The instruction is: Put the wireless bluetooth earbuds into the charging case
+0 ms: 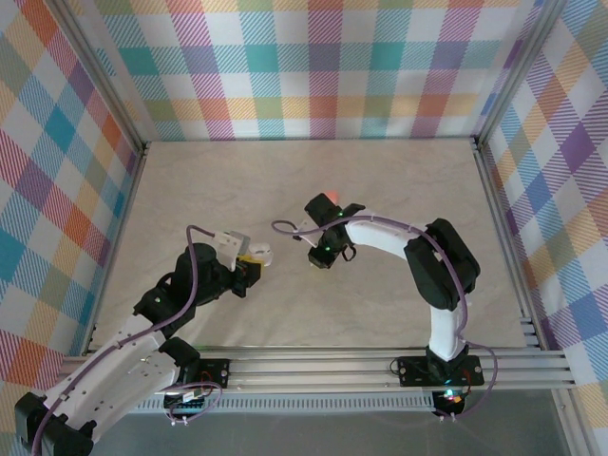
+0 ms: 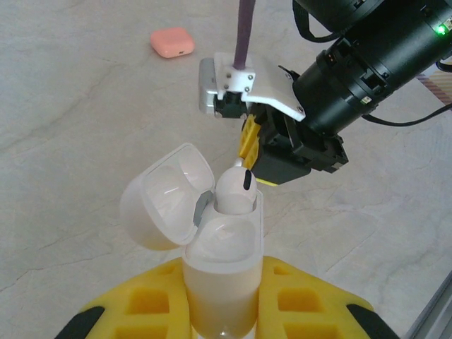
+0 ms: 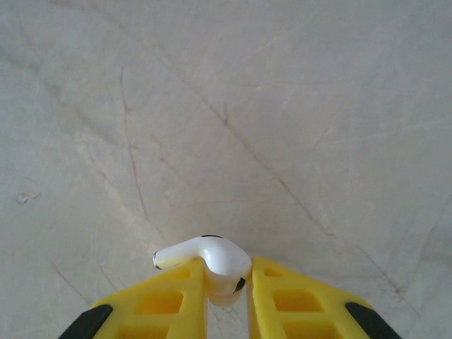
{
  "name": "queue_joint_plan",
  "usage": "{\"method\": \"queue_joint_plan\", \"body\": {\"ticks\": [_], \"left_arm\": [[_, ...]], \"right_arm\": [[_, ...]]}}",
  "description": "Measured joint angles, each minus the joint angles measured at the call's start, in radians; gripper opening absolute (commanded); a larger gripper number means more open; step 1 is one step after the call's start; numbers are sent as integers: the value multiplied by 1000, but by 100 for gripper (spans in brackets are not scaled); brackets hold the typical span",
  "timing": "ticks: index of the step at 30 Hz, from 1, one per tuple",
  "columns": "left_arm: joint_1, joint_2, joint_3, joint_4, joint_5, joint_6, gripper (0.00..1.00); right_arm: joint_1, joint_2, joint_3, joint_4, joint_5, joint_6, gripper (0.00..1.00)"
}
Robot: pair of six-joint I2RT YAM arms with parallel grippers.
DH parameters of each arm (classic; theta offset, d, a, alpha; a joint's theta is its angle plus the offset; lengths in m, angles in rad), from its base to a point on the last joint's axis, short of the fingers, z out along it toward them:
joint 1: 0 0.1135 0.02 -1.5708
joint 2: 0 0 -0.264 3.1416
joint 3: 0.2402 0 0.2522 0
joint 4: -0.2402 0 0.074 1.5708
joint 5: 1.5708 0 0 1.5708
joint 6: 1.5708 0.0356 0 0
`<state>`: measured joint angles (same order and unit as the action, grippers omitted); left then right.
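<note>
Right gripper (image 3: 226,279) is part open around a white earbud (image 3: 212,258) over bare table (image 3: 282,106). The earbud's long axis lies crosswise, stem tip pointing left in the wrist view.

Left gripper (image 2: 222,282) clamps the open charging case (image 2: 222,240) upright, left of centre. A second earbud (image 2: 234,187) is apparently seated in it.

There is open surface on all sides. A pink case (image 2: 171,42) lies farther off.

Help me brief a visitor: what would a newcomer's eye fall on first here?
First, the open white charging case clamped upright in the left tool, lid swung aside and one white earbud poking out of it. Next, the right tool part open around a second white earbud over the marbled table. A salmon-pink case lies shut farther back.
</note>
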<state>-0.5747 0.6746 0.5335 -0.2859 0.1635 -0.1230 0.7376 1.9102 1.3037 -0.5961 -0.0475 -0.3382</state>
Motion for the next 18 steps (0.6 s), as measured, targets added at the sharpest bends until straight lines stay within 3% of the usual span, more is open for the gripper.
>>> {"method": "queue_joint_plan", "body": {"ticks": [3, 6, 9, 18], "left_arm": [[1, -11, -9, 0, 0, -8, 0], [1, -11, -10, 0, 0, -12, 0], [1, -10, -10, -2, -1, -14, 0], [1, 12, -7, -10, -8, -14, 0]], "right_arm": [[5, 9, -1, -18, 1, -39, 20], [10, 29, -1, -30, 15, -69, 39], [15, 35, -5, -34, 35, -76, 49], [15, -44, -8, -53, 66, 10, 54]]}}
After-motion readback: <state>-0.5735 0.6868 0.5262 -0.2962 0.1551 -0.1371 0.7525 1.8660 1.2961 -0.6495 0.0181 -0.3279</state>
